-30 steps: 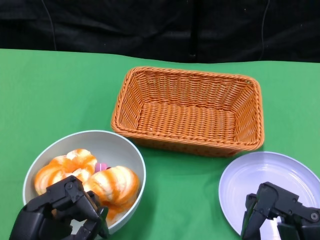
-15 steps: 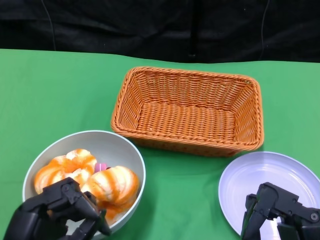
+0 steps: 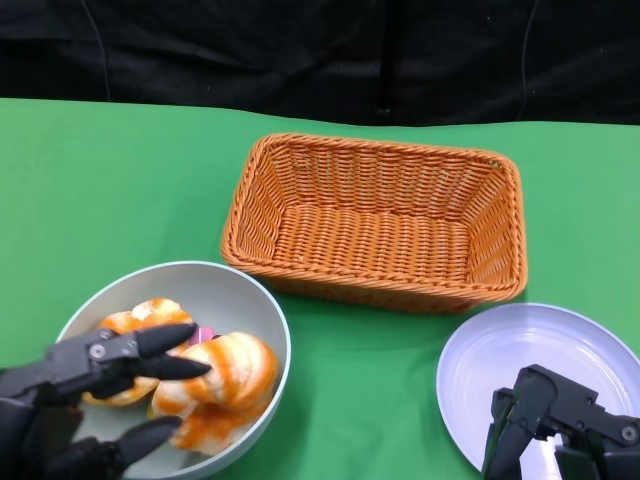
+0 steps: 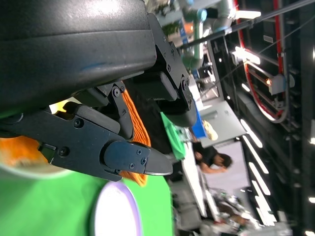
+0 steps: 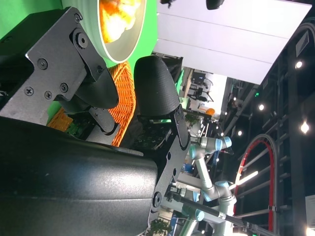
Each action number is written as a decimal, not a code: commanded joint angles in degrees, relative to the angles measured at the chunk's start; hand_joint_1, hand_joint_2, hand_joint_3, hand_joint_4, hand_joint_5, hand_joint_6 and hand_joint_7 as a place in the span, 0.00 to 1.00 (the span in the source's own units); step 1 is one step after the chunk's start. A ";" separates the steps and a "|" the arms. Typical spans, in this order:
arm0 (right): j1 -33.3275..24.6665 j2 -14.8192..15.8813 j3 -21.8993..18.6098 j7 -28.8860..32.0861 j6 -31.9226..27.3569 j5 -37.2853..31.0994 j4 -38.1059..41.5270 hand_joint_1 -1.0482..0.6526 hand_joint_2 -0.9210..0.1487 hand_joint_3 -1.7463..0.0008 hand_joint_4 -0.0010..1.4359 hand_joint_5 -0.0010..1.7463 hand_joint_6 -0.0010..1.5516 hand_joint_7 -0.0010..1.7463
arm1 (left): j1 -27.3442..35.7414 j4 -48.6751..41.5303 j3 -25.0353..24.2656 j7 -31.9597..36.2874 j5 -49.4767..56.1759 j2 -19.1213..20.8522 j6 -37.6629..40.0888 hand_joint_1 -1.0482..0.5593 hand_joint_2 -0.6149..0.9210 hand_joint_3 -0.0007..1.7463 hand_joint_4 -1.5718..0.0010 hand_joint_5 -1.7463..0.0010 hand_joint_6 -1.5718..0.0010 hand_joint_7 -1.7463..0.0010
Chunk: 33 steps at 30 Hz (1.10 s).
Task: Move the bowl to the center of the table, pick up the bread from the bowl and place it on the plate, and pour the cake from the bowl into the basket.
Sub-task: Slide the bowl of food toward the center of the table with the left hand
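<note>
Where the left robot hand [image 3: 95, 400] was bunched up over the near rim of the bowl [image 3: 245, 300] a second ago, it now lies spread wide, its fingers [image 3: 160, 340] fanned out over the food and holding nothing. The bowl itself seems not to have moved: it sits at the left near corner of the green surface [image 3: 120, 180], well short of the centre, just beside the wicker basket [image 3: 375, 215]. Inside it the orange-streaked bread [image 3: 225, 370] lies under the fingertips, with a second orange piece [image 3: 135, 320] behind it; a small pink item between them may be the cake, though it is too hidden to tell. The opening reads as letting go, of the bread or of the bowl's rim; which one I cannot say. The right robot hand [image 3: 555, 425] has stayed put over the near part of the plate [image 3: 520, 340], fingers hanging downward and apart, with nothing between them. No step of the task looks finished yet.
</note>
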<state>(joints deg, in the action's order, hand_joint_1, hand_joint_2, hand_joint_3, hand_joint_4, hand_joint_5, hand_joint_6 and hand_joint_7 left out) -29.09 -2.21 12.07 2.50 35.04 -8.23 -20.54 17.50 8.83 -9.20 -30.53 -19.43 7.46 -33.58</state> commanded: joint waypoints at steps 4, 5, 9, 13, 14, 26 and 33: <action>-0.67 0.30 0.29 0.12 0.50 0.05 -0.13 0.78 0.63 0.00 0.76 1.00 0.56 1.00 | -1.52 -2.82 -4.45 2.26 2.04 2.71 -3.09 0.31 1.00 0.13 0.63 0.88 0.64 1.00; -0.72 0.30 0.29 0.14 0.55 0.01 -0.14 0.78 0.63 0.00 0.76 1.00 0.56 1.00 | -1.74 -3.15 -5.14 3.01 2.94 2.77 -3.57 0.30 1.00 0.14 0.64 0.89 0.67 1.00; -1.24 0.08 0.78 0.21 0.49 -0.02 -0.61 0.78 0.62 0.00 0.77 1.00 0.56 1.00 | -2.96 -4.90 -9.20 8.15 7.93 3.49 -3.99 0.29 1.00 0.15 0.69 0.94 0.73 1.00; -1.99 0.05 1.07 0.43 0.31 -0.72 -1.05 0.77 0.62 0.00 0.75 1.00 0.55 1.00 | -4.84 -9.50 -12.53 11.88 11.02 5.04 -5.46 0.28 1.00 0.18 0.74 0.97 0.81 1.00; -1.95 0.10 0.99 0.49 0.32 -0.70 -1.00 0.77 0.62 0.00 0.75 1.00 0.55 1.00 | -5.26 -10.54 -12.91 12.69 11.66 5.30 -5.79 0.28 1.00 0.18 0.75 0.97 0.82 1.00; -1.70 0.42 0.61 0.69 0.36 -0.97 -0.94 0.76 0.63 0.00 0.75 1.00 0.55 1.00 | -6.42 -16.55 -12.70 18.43 19.90 9.75 1.11 0.26 1.00 0.25 0.87 1.00 0.89 1.00; -1.73 0.67 0.42 0.53 0.51 -0.71 -1.04 0.76 0.63 0.00 0.75 1.00 0.55 1.00 | -6.29 -13.32 -9.73 14.38 16.66 11.66 20.32 0.23 1.00 0.26 0.88 1.00 0.94 1.00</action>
<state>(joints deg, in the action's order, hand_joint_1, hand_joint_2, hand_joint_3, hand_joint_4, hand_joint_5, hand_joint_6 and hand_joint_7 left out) -30.50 -2.15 12.52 3.10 34.85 -8.25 -20.78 10.78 -5.70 -19.68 -14.35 -1.18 17.35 -19.27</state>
